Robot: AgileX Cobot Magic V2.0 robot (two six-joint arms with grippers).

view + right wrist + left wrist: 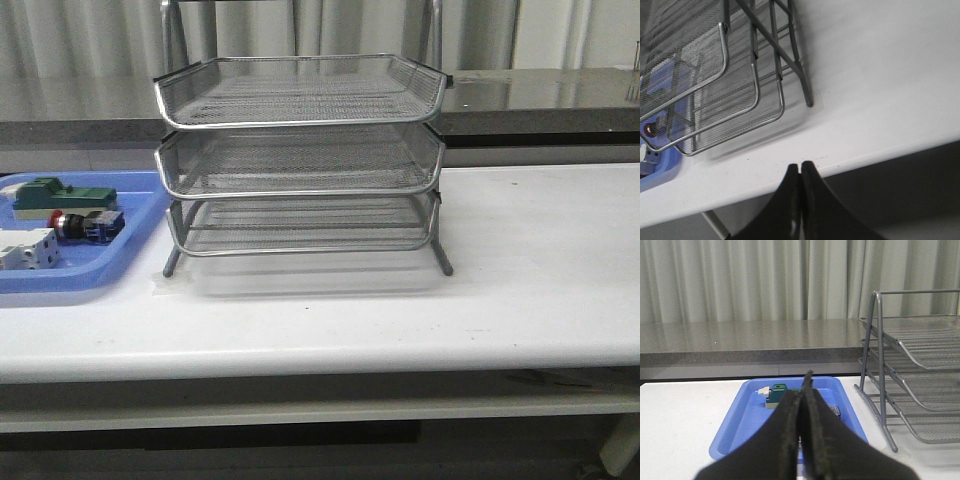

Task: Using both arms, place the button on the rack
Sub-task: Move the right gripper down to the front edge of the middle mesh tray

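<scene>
A small red-capped button (85, 225) lies in the blue tray (130, 250) left of the wire rack (300, 160), likely light, rigid, best gripped across its body, while both arms' fingers (802, 440) (799, 200) are clenched empty.

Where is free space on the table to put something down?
The white table is bare to the right of the rack and along its front edge. The blue tray at the left is crowded with the button and blocks.
</scene>
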